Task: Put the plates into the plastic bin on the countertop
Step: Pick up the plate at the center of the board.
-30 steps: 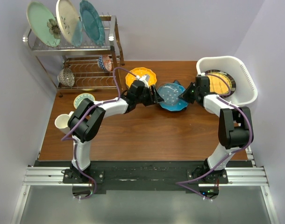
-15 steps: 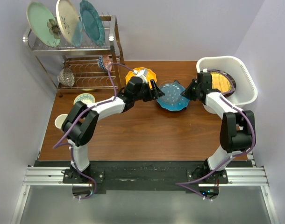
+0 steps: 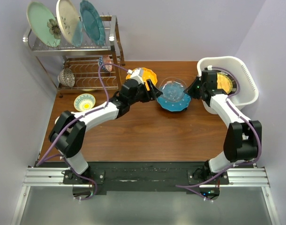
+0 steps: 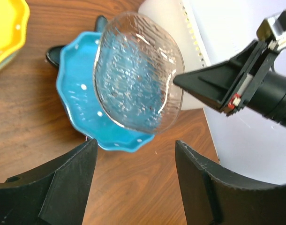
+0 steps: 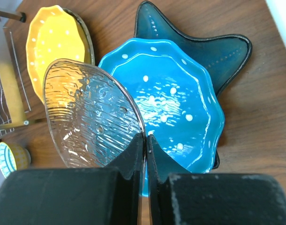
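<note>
A clear glass plate [image 3: 173, 86] [image 5: 91, 117] [image 4: 138, 75] hangs tilted above a bright blue scalloped plate [image 3: 175, 102] [image 5: 176, 93] [image 4: 79, 112], which lies on a dark blue star-shaped plate [image 5: 213, 47] [image 4: 53, 54]. My right gripper [image 3: 191, 90] [image 5: 146, 137] is shut on the glass plate's rim. My left gripper [image 3: 154, 93] [image 4: 133, 150] stands open just left of the blue plate, holding nothing. A yellow scalloped plate [image 3: 144, 75] [image 5: 54, 42] lies behind the left gripper. The white plastic bin [image 3: 244, 75] [image 4: 192, 33] at the right holds a yellow plate with a dark rim [image 3: 223, 82].
A chrome wire rack [image 3: 72, 51] with three large upright plates stands at the back left. A small patterned bowl [image 3: 84, 101] [image 5: 9, 157] sits in front of it. Walls close in on the left, back and right.
The right gripper has raised the glass plate off the blue plate and tilted it toward the bin. The left gripper has opened wider and let go of it.
</note>
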You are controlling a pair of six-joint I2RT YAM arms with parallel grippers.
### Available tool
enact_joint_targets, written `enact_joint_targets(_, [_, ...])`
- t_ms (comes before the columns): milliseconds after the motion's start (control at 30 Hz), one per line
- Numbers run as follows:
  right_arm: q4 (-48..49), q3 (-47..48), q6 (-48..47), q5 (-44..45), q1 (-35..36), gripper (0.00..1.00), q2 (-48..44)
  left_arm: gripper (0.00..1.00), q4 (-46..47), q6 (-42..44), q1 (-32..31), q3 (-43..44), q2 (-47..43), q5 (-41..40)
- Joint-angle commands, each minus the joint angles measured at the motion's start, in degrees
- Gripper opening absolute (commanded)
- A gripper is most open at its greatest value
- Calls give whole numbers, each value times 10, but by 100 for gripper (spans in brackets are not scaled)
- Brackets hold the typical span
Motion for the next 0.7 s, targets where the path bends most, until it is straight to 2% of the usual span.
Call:
enact_joint_targets(0, [-21, 33, -16, 21, 0, 0, -41, 72, 11, 4, -29, -9, -46, -43])
enact_joint_targets(433, [-58, 42, -26, 27, -13, 0, -87, 74, -29, 28, -63, -25, -112, -105])
enact_joint_targets(667, [-77, 55, -32, 4, -60, 0, -107, 75, -29, 31, -70, -34, -119, -107])
